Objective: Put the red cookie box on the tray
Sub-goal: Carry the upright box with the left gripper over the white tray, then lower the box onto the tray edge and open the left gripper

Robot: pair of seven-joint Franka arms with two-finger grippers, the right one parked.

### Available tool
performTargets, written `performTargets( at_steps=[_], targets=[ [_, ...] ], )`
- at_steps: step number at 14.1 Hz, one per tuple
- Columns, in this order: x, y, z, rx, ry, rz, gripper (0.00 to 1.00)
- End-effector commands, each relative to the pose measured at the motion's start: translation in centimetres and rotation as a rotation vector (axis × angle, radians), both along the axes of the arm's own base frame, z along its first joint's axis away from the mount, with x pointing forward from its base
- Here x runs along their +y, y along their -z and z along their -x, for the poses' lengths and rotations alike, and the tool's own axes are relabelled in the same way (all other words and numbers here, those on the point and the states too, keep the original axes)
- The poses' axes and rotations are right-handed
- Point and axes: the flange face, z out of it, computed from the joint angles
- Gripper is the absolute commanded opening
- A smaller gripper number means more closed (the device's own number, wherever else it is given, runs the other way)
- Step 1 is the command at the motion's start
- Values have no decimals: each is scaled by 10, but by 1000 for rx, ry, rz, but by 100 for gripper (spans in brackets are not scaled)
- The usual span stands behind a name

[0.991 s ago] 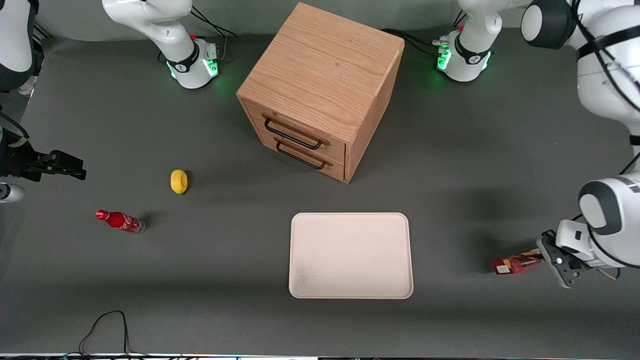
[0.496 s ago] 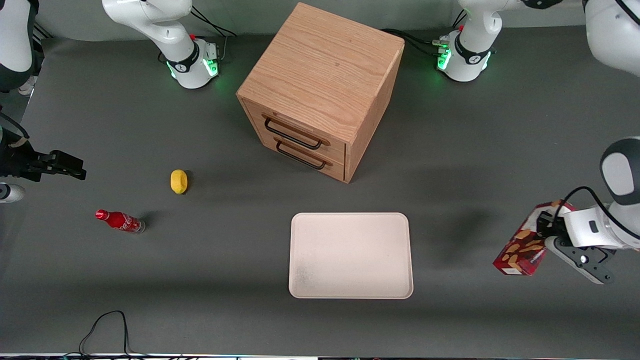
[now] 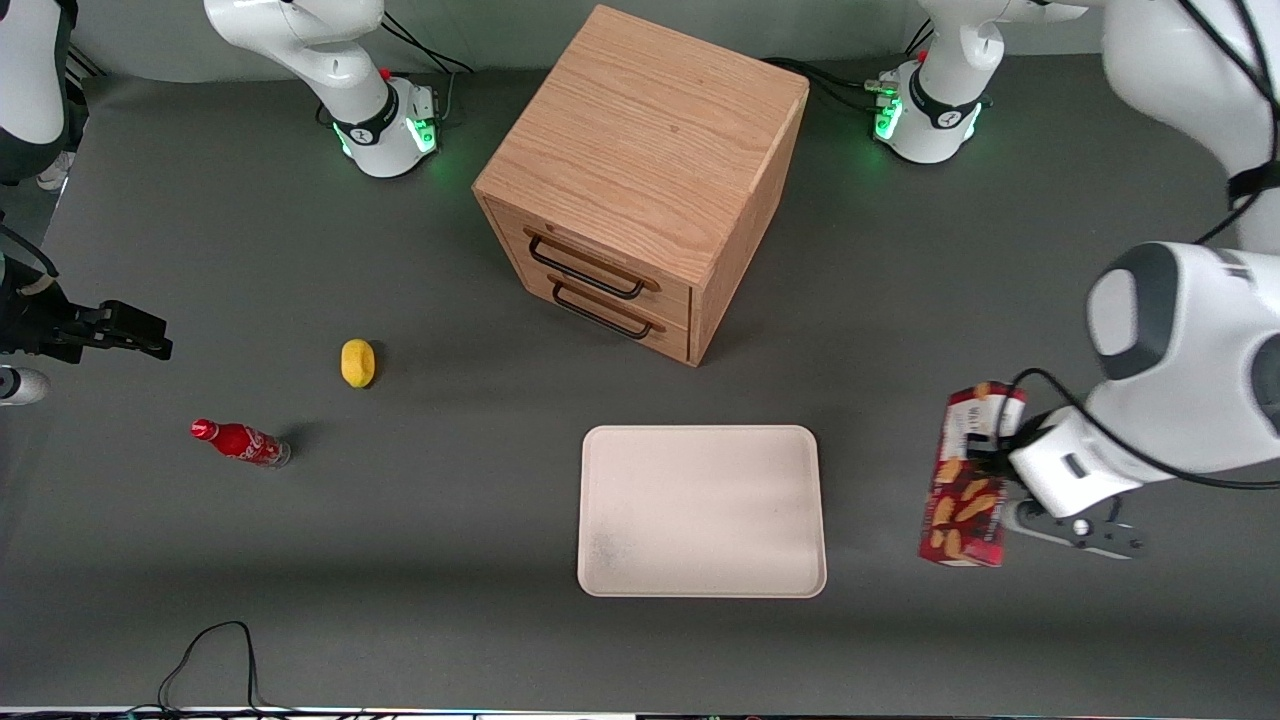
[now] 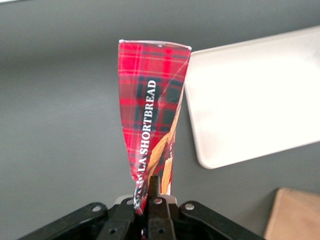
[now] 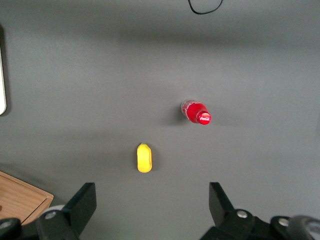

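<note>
**Box gripped, held beside tray toward the working arm's end**

Landmark: tray, flat on the table, bare, nearer the front camera than the wooden drawer cabinet.

Toward the parked arm's end from the tray: cola bottle, then a yellow lemon-like object, slightly farther from the camera. Both well apart from the tray.

Toward the working arm's end from the tray: red cookie box, near the tray rim, not over it. Gripper is clamped on the box's long edge. In the wrist view the fingers pinch the box partway along its long edge, and one end sticks straight out from them; tray corner sits just beside the box.
</note>
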Motion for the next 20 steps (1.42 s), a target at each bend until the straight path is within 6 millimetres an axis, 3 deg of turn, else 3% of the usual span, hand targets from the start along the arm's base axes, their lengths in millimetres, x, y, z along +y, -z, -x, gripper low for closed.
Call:
performTargets(
  at_steps=[1, 5, 10, 13, 16, 20],
  targets=[
    [-51, 19, -16, 8, -133, -1, 0],
    [-113, 75, -19, -22, -215, -8, 0],
    [-127, 145, -15, -44, -213, -70, 0],
    [-129, 165, -13, -58, -230, -63, 0],
    [-146, 182, -6, -39, -232, -74, 0],
    [-148, 187, -1, -22, -225, -88, 0]
  ],
)
